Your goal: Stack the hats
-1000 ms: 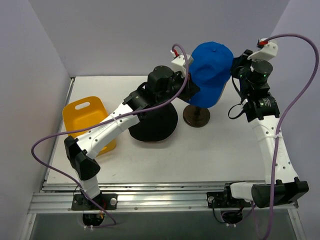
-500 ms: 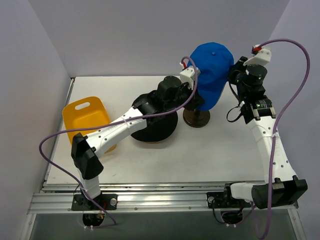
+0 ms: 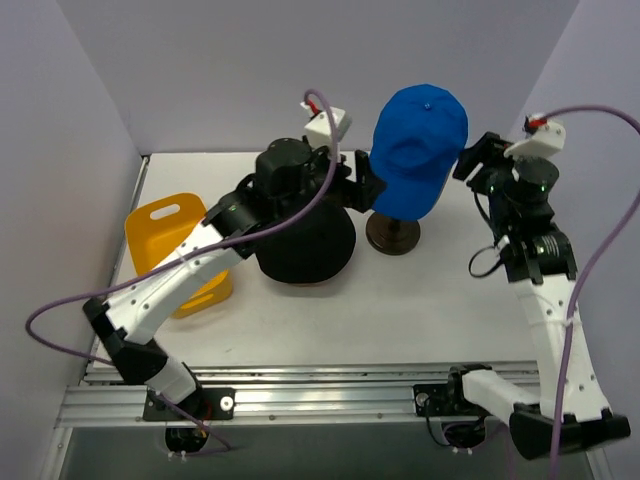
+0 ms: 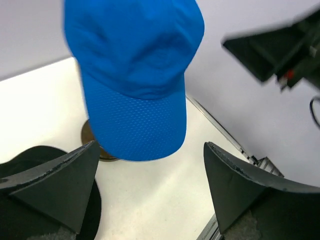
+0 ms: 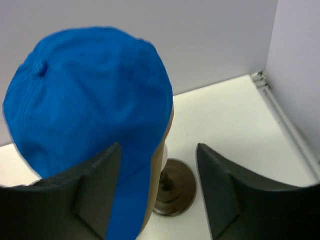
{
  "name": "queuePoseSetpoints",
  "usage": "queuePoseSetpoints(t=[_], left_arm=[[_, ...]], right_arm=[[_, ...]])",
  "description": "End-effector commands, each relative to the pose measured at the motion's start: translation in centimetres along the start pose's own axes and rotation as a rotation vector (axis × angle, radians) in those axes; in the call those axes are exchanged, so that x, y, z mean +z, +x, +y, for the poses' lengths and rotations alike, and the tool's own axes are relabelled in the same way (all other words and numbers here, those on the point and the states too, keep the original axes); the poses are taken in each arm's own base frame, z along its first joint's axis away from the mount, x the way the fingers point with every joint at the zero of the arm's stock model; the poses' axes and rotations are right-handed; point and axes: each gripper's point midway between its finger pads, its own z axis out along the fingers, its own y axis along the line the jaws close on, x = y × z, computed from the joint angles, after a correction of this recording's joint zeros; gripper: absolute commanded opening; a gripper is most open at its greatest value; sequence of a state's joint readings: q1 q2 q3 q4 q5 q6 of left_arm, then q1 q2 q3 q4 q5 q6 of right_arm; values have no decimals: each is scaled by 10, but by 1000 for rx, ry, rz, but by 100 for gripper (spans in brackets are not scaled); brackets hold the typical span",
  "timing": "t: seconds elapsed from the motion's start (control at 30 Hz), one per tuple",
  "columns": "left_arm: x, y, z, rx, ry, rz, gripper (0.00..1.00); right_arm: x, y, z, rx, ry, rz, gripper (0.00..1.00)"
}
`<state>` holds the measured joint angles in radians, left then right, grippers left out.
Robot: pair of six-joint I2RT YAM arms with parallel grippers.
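Note:
The bright blue baseball cap [image 3: 418, 140] sits on top of the wooden stand [image 3: 392, 234], brim hanging toward the near side. A tan edge [image 5: 168, 142] shows under it in the right wrist view. The black bucket hat [image 3: 312, 252] lies flat on the table left of the stand, partly hidden by my left arm. Just left of the cap, my left gripper [image 3: 358, 186] is open and holds nothing; its wrist view has the cap [image 4: 135, 75] ahead of the spread jaws [image 4: 150, 187]. On the cap's right, my right gripper [image 3: 470, 158] is open with nothing between its fingers [image 5: 157, 195].
A yellow plastic tray [image 3: 172, 240] lies at the table's left edge. The grey back wall rises close behind the stand, and the right wall stands near my right arm. The table's near rail [image 3: 330, 395] runs in front of the arm bases.
Both grippers opened and let go of the blue cap, which now rests on the stand. The left gripper drew back to the left, the right gripper toward the near side.

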<state>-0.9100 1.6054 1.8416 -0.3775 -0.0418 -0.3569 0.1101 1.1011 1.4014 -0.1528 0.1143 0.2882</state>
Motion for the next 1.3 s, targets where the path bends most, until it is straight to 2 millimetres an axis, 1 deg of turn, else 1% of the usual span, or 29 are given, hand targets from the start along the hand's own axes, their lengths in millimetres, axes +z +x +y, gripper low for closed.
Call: queuePoseSetpoints(t=[0.0, 0.03, 0.07, 0.1, 0.13, 0.17, 0.2, 0.23, 0.27, 0.3, 0.33, 0.37, 0.43, 0.47, 0.53, 0.57, 0.63, 0.67, 0.73, 0.8, 0.93, 1.1, 1.13, 1.27], left_arm=[[-50, -35, 14, -2, -66, -87, 94], [-57, -33, 15, -4, -72, -82, 94], [-72, -39, 15, -12, -71, -103, 94], [-74, -24, 24, -12, -101, -79, 94], [-81, -22, 27, -18, -110, -86, 94], [-101, -27, 25, -28, -100, -115, 94], [-106, -20, 29, -33, -110, -111, 94], [-108, 3, 40, -36, -144, -78, 94], [-125, 1, 40, -43, -136, -101, 94], [-131, 9, 45, -43, -146, -93, 94], [-133, 32, 57, -36, -182, -55, 94], [-148, 31, 58, -35, -178, -76, 94], [-160, 40, 59, -25, -164, -86, 94], [-173, 48, 61, -23, -147, -93, 94], [-184, 53, 60, -27, -127, -115, 94], [-194, 60, 61, -35, -115, -126, 94], [-202, 58, 58, -48, -94, -154, 94], [-207, 57, 56, -53, -79, -166, 94], [-209, 56, 54, -48, -69, -178, 94], [-210, 57, 54, -48, -67, -177, 94], [-210, 56, 50, -48, -38, -189, 94], [-217, 56, 53, -51, -53, -201, 94], [-218, 59, 55, -51, -56, -200, 94], [-218, 61, 56, -57, -61, -203, 94]], right_arm=[[-36, 19, -10, 43, -13, 19, 64], [-42, 26, -10, 44, -24, 36, 69], [-54, 31, -12, 49, -32, 50, 79], [-56, 47, -14, 52, -36, 85, 91], [-62, 55, -11, 55, -64, 105, 100], [-74, 57, -11, 64, -75, 101, 100], [-80, 60, -11, 73, -85, 101, 100], [-93, 62, -11, 84, -100, 86, 100], [-102, 65, -5, 95, -141, 91, 100], [-109, 67, -3, 97, -168, 92, 100], [-120, 67, -3, 102, -186, 75, 100], [-127, 71, -6, 105, -182, 86, 100], [-138, 74, -11, 110, -178, 84, 100], [-140, 81, -14, 107, -169, 103, 100], [-148, 85, -13, 104, -191, 103, 100], [-151, 88, -10, 104, -213, 105, 100], [-161, 87, -3, 103, -270, 94, 100], [-164, 88, -4, 103, -265, 95, 100], [-167, 84, -13, 106, -228, 73, 100], [-166, 89, -15, 105, -218, 80, 100], [-160, 98, -9, 102, -236, 122, 100], [-155, 99, -7, 99, -245, 125, 100], [-154, 99, -6, 98, -250, 127, 100], [-154, 100, -4, 97, -253, 135, 100]])
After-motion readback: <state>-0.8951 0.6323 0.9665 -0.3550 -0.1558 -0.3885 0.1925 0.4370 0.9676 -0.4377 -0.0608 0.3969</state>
